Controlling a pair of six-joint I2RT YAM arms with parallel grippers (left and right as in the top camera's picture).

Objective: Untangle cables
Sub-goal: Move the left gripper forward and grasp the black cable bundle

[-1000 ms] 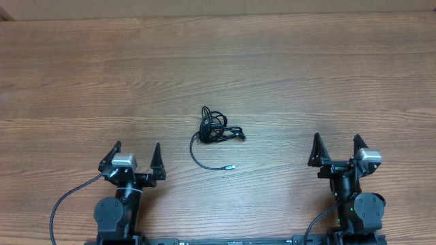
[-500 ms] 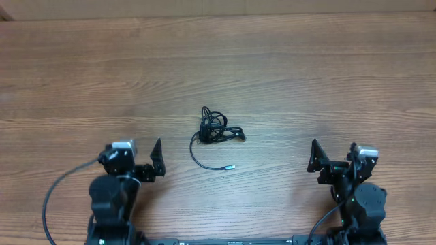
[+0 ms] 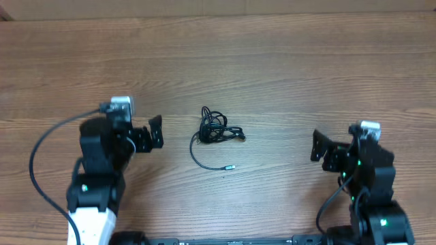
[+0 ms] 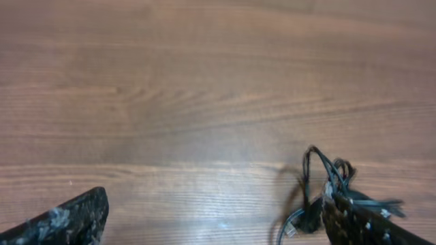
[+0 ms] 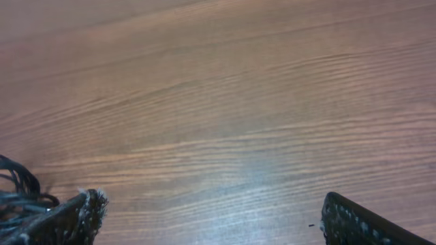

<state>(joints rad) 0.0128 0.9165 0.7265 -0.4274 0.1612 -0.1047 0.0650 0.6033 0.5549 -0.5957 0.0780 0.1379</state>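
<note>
The cables lie mid-table as a small black knot, with one loose tail curving toward me to a silver-tipped plug. My left gripper is open a short way left of the knot and touches nothing. In the left wrist view the cables show at the lower right, partly behind the right fingertip of that gripper. My right gripper is open well to the right of the knot. The right wrist view catches the cables only at its left edge, beside its gripper.
The wooden table stretches far beyond the knot. A thick black arm wire loops at the near left and another runs by the right arm's base.
The left arm has lifted and reached away from the near edge. The left gripper ended level with the knot. The cables have not moved and both grippers stay open.
</note>
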